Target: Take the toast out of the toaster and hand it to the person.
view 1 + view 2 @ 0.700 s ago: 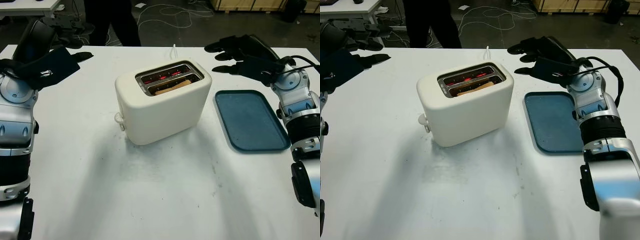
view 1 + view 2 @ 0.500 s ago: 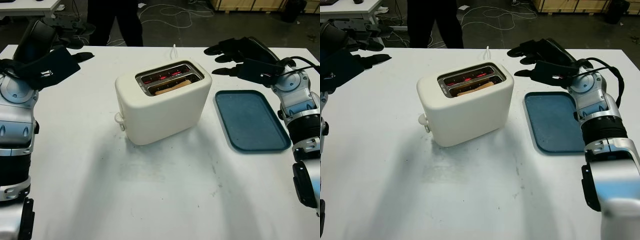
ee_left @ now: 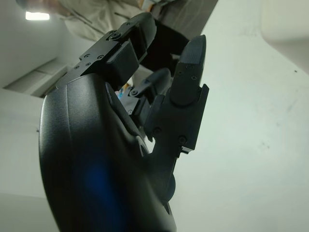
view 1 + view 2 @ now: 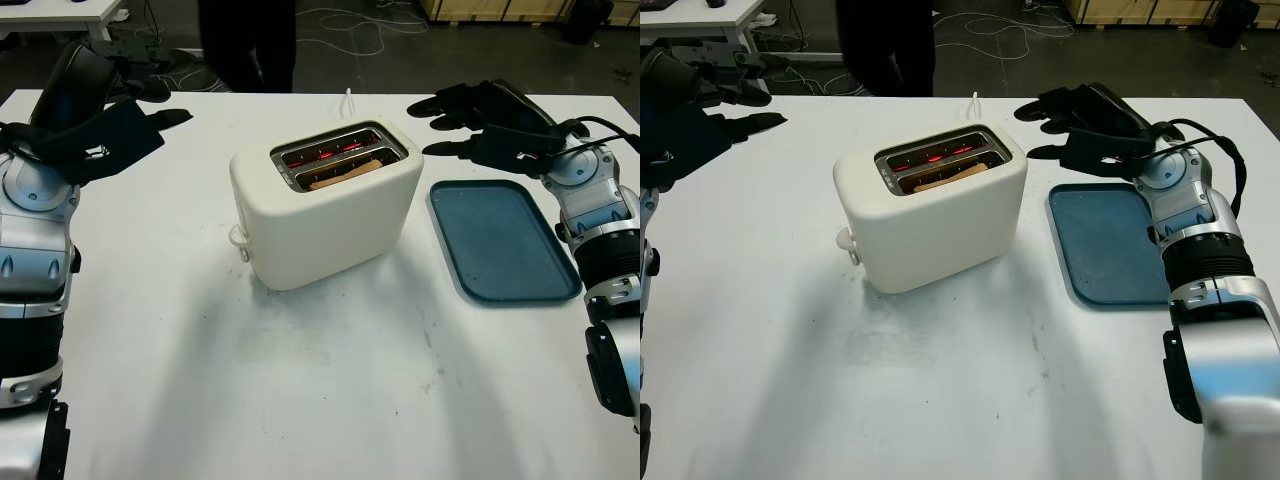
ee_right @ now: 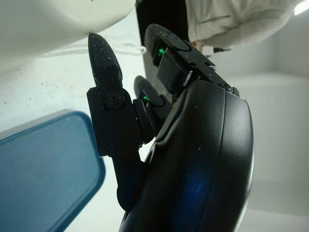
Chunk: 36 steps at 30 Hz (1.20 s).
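A cream two-slot toaster [image 4: 325, 205] stands mid-table, its heating wires glowing red. A slice of toast [image 4: 345, 174] sits low in the slot nearer me, only its top edge showing. My right hand [image 4: 478, 125] is open, hovering to the right of the toaster above the far end of the blue tray [image 4: 505, 240]. At the far left of the table my left hand [image 4: 120, 115] is held up, open, well away from the toaster. A person in dark trousers [image 4: 247, 42] stands beyond the table's far edge.
The white table [image 4: 300, 380] is bare in front of the toaster. The toaster's white cord [image 4: 349, 100] runs off the far edge. Cables lie on the dark floor behind, with a desk at the far left.
My right hand has stayed in about the same place. The left hand has hardly moved either. The person behind the table has stepped to the right.
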Tool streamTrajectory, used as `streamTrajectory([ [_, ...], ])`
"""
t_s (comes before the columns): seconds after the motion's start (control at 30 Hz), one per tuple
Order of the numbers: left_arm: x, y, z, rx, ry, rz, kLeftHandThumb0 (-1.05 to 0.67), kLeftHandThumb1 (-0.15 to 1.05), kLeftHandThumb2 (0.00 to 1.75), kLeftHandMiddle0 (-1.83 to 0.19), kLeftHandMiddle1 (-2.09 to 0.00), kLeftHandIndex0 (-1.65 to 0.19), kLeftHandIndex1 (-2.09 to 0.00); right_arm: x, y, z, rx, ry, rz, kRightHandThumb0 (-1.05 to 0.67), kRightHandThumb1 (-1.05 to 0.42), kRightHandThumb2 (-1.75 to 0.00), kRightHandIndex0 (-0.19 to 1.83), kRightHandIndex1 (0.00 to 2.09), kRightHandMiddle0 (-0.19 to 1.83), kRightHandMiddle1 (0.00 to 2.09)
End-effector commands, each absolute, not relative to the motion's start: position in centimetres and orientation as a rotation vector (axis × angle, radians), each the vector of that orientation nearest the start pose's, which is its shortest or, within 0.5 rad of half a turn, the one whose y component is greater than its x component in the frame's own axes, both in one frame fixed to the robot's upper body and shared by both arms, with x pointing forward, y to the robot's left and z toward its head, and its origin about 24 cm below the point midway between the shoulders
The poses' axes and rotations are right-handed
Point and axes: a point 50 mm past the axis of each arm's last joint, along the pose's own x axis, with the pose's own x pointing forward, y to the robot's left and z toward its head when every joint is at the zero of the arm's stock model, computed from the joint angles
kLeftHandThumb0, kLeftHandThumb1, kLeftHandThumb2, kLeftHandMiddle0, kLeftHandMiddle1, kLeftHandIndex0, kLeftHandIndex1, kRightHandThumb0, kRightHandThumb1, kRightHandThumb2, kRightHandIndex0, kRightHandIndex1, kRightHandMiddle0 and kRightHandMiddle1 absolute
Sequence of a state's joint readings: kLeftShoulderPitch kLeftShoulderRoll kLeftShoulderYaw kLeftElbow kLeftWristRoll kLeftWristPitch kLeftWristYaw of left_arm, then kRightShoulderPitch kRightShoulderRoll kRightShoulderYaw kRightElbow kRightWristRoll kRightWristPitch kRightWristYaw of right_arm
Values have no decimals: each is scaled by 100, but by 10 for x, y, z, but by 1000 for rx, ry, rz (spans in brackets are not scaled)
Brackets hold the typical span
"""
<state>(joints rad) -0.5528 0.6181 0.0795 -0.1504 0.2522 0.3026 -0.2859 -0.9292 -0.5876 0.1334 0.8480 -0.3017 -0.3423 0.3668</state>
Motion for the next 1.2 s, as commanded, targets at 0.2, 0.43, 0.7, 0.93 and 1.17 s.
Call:
streamTrajectory([
  [0.2,304,225,240,880,-331,-11,-42,92,2,-60,-47,-75,-2,390,-223,205,-926,-248,308,-49,-92,-3,74,2,70,0],
  [0.43,301,222,241,885,-341,-29,-45,92,3,-62,-46,-76,-2,389,-224,205,-923,-251,311,-50,-92,-4,74,2,70,0],
  [0.7,298,219,244,878,-335,-55,-42,92,3,-61,-45,-75,-2,389,-224,206,-941,-258,313,-51,-92,-4,75,2,71,0],
  [0.93,298,219,244,885,-327,-63,-46,91,2,-62,-45,-76,-2,389,-222,207,-933,-256,317,-50,-92,-3,75,1,70,0],
  [1.17,299,219,244,889,-323,-62,-45,92,1,-62,-45,-76,-2,389,-223,205,-942,-259,315,-55,-92,-3,76,1,71,1],
])
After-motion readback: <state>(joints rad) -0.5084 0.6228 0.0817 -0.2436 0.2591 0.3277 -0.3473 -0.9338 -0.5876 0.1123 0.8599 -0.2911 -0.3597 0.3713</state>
